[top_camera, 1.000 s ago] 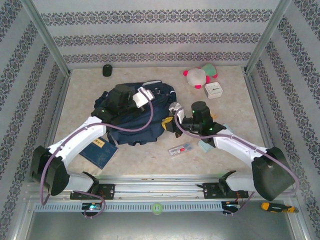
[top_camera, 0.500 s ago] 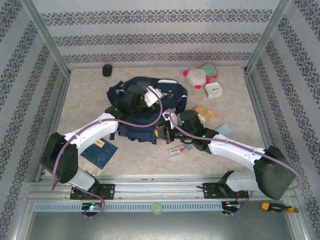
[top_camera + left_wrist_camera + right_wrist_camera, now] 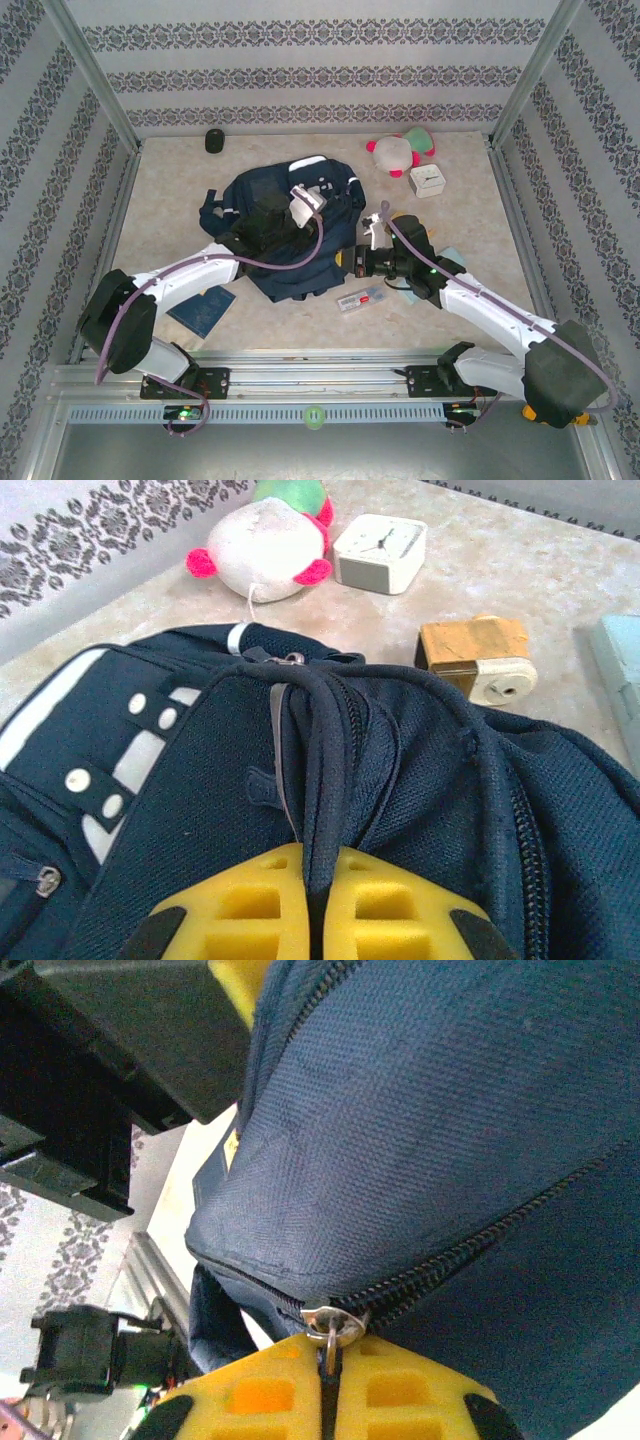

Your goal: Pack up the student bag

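Your bag sits mid-tabletop. Your left arm reaches over it, left end effector clamped on a top fold. Your right arm stretches in low, right end effector pinching the zipper pull.

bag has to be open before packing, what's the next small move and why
Probably draw the right gripper along the zip: it pinches the zipper pull, the teeth beyond look meshed, and the left gripper clamps the student bag by a top fold.

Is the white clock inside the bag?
No, the white clock stands on the table beside the plush toy, outside the student bag.
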`<state>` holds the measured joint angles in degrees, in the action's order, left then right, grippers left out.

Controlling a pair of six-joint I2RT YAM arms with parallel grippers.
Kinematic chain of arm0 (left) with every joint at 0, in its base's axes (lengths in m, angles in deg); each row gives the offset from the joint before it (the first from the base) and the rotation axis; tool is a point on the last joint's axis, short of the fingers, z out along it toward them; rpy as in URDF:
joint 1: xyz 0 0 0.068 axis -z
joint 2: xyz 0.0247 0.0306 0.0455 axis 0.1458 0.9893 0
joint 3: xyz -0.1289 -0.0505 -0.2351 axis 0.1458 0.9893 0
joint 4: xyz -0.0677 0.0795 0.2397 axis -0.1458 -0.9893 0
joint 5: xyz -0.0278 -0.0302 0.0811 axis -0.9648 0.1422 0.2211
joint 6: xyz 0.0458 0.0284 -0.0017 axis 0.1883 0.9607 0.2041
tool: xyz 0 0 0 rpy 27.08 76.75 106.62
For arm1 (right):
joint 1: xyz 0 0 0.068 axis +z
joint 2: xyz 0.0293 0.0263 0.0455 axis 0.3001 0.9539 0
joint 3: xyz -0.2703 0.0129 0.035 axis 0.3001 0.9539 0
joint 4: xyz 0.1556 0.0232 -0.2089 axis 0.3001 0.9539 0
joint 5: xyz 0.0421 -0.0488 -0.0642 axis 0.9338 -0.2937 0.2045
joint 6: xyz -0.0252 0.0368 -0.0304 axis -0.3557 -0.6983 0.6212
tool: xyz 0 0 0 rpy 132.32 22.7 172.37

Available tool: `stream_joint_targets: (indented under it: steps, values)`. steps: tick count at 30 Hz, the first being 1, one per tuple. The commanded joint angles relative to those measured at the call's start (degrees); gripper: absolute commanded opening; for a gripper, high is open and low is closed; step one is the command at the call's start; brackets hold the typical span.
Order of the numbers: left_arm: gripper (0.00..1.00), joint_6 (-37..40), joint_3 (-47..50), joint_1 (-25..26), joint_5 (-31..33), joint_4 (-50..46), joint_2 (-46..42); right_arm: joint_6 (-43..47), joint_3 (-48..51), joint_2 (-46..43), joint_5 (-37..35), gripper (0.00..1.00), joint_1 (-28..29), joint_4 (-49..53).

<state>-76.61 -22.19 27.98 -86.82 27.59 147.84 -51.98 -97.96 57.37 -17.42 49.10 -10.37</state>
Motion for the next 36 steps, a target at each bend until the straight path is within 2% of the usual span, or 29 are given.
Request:
stream_joint_targets:
  steps: [1, 4, 5, 8, 11, 15, 20, 22, 24, 27, 28, 30, 31, 33, 34, 36]
  values:
    - [0.0, -2.1, 0.1, -1.1, -8.3, 10.8, 0.0, -2.7, -1.5, -1.5, 7.0, 0.4, -0.3, -1.2]
    - [0.0, 0.1, -0.4, -3.7, -17.8, 11.1, -0.5, -8.3, 0.9, -4.8, 5.4, 0.64, -6.8, -1.0]
    - [0.0, 1.3, -0.3, -4.8, -21.7, 11.5, -0.8, -10.8, 1.9, -5.7, 4.9, 0.67, -9.5, -1.5]
    - [0.0, 4.0, -0.7, -7.7, -32.6, 11.6, -1.4, -14.5, 2.8, -5.9, 5.2, 0.69, -14.2, -3.4]
    - [0.0, 4.4, -1.9, -10.3, -41.2, 10.9, -1.1, -15.8, 0.5, -3.2, 6.9, 0.72, -14.8, -4.2]
    - [0.0, 6.2, -2.1, -11.5, -44.8, 10.8, -1.3, -18.8, -1.9, 1.7, 8.2, 0.74, -14.2, -5.9]
    - [0.0, 9.1, -3.7, -11.6, -47.5, 8.1, 0.4, -23.8, -3.4, 6.7, 7.5, 0.73, -10.4, -15.7]
    - [0.0, 10.7, -4.2, -11.6, -46.3, 7.1, 1.0, -26.0, -3.5, 8.4, 6.6, 0.62, -9.1, -18.6]
    - [0.0, 12.9, -5.2, -11.7, -43.4, 4.9, 1.6, -27.8, -2.8, 8.9, 3.8, 0.39, -7.8, -20.7]
    - [0.01, 15.7, -7.5, -11.7, -32.7, -0.5, 2.0, -31.8, 0.4, 7.0, -4.7, 0.07, -5.7, -25.6]
    - [0.05, 16.3, -7.9, -11.7, -28.7, -1.7, 1.8, -32.6, 1.4, 6.0, -8.5, 0.01, -4.6, -26.6]
    - [0.07, 15.9, -8.3, -11.7, -21.0, -3.7, 0.6, -32.8, 1.7, 4.6, -14.8, 0.0, -2.1, -27.4]
    - [0.12, 15.7, -8.5, -11.7, -17.5, -5.4, -0.2, -32.8, 1.5, 4.3, -17.9, 0.0, -0.7, -27.7]
    - [0.37, 13.7, -8.6, -11.7, -11.7, -8.2, -2.3, -32.9, 0.9, 4.5, -23.0, 0.0, 2.0, -28.9]
    - [0.47, 12.2, -8.5, -11.7, -9.3, -10.5, -3.7, -33.0, 0.4, 4.9, -25.5, 0.0, 3.5, -29.6]
    - [0.53, 6.7, -8.6, -11.6, -5.4, -14.7, -7.0, -33.1, -0.6, 6.0, -29.9, 0.0, 6.2, -30.8]
